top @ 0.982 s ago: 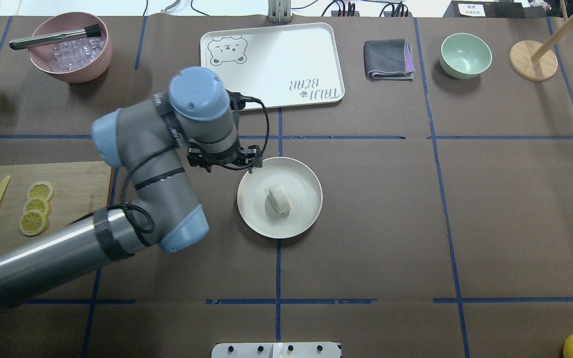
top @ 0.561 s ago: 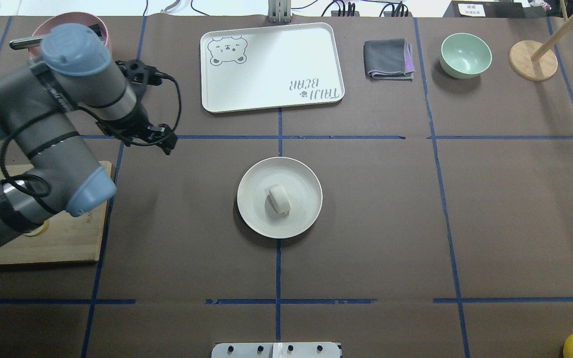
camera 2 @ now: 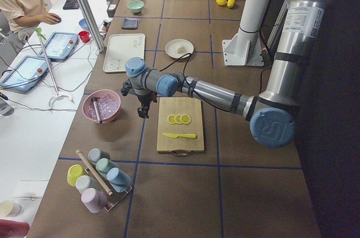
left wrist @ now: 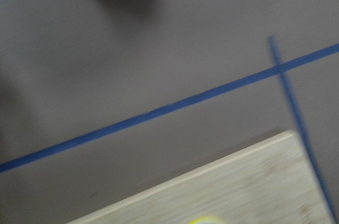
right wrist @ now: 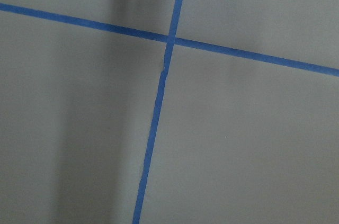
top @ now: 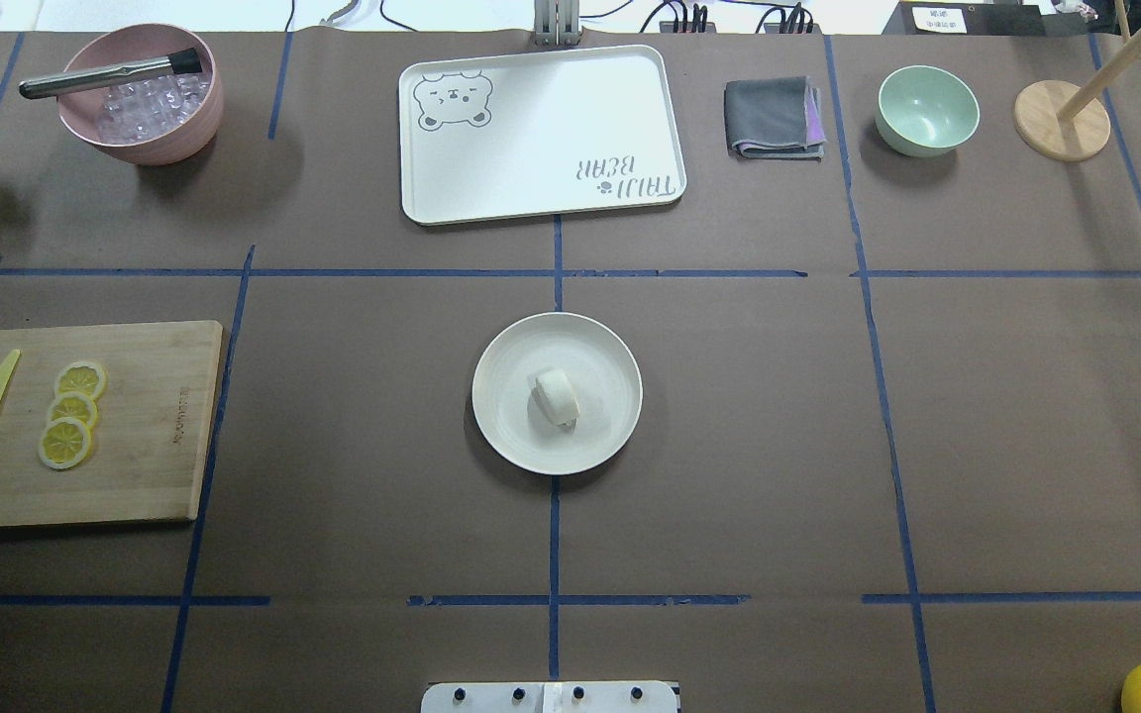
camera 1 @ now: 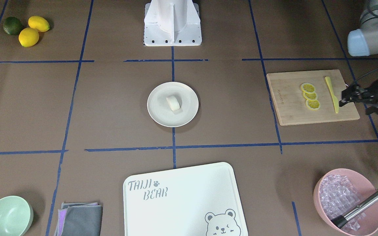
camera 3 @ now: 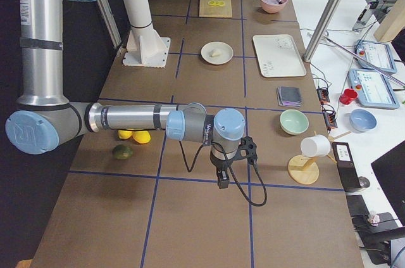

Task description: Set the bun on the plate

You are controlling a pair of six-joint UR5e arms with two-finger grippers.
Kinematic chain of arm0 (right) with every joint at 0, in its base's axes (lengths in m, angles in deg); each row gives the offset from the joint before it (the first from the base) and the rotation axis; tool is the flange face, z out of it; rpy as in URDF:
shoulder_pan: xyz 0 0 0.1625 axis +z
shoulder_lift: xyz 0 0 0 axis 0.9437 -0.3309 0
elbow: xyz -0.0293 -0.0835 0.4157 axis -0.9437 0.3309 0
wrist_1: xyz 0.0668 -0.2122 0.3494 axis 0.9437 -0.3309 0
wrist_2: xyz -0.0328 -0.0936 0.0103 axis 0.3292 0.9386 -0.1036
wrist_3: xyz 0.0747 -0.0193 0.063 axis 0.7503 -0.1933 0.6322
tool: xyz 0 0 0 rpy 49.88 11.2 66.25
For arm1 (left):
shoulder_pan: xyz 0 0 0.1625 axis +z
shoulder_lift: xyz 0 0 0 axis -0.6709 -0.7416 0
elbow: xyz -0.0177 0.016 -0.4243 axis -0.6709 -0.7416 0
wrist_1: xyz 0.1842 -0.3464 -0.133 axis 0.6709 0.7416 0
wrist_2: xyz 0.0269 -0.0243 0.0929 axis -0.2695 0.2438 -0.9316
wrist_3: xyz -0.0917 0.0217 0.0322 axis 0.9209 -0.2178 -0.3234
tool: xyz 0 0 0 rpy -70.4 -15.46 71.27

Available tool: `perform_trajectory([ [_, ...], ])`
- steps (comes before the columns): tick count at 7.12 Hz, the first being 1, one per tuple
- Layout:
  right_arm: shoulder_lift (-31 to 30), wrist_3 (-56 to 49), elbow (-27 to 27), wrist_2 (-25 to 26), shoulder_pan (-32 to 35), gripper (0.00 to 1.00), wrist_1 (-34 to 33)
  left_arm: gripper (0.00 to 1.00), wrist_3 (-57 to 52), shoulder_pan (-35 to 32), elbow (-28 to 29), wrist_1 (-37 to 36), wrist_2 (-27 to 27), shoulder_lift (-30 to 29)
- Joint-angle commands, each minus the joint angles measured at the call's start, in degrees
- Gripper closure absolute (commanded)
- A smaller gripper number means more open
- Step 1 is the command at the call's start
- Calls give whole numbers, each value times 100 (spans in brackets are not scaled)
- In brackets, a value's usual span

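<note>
Grey and blue, the left arm (camera 1: 376,39) has swung away to the counter's (top: 729,446) left end. A second ago its hand hung just over the left rim of the plate (top: 511,431), and a moment later it was passing near the pink bowl (top: 150,144). In the overhead view only a dark sliver of it shows at the left edge. The left hand (camera 1: 344,100) hangs beside the far end of the wooden cutting board (top: 150,416), near the yellow knife (camera 1: 331,95), holding nothing. It is cut by the frame and too dark to tell whether its fingers are apart or together. The bun (top: 556,397) lies where it lay before, near the middle of the plate, touched by nothing. It is a small white pillow with smooth rounded ends, lying at a slant, paler than the cream plate with its faintly yellowish rim. The plate sits on a line of blue tape at the counter's centre. The left wrist view is blurred and shows only brown paper, tape, a corner of the board and a strip of the pink bowl. The right hand (camera 3: 222,181) shows only in the side view, small and dark, pointing down over the counter well apart from the plate, and I cannot tell how its fingers stand.
</note>
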Motion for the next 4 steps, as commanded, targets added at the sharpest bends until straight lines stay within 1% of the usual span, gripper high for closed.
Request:
perform_trajectory([
  [1, -41, -7, -21, -12, 0, 0, 1, 0, -458, -648, 36, 24, 91, 1291],
  [2, -42, -7, -22, -12, 0, 0, 1, 0, -441, -779, 45, -2, 74, 1350],
  [3, -42, -7, -30, -12, 0, 0, 1, 0, -441, -1085, 123, 15, 91, 1385],
  [4, -42, -7, -22, -12, 0, 0, 1, 0, -380, -1105, 115, -11, 91, 1273],
])
